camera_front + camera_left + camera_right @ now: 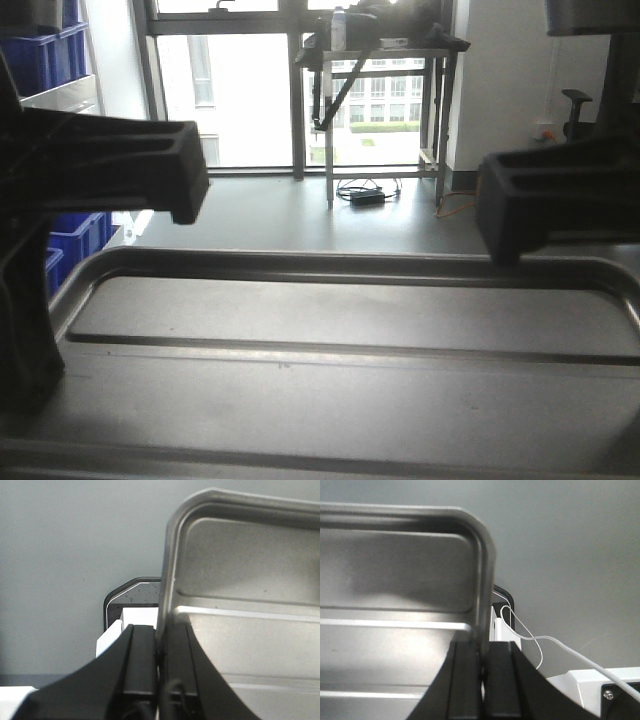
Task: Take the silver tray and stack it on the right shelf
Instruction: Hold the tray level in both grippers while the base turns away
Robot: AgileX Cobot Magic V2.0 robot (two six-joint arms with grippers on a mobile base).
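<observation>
Two matte black claws pinch the silver tray point(330, 400) by its opposite side rims. Your left gripper point(160, 670) is clamped on the thin rolled edge at the left, and your right gripper point(482, 680) grips the right edge the same way. The tray is shiny metal with rounded corners, a low raised rim and lengthwise ridges point(350, 348). It hangs between the arms above the smooth grey floor point(75, 555).

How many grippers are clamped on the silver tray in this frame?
2. The left gripper clamps the left rim of the silver tray; the right gripper clamps its right rim. Neither grip is hidden.
</observation>
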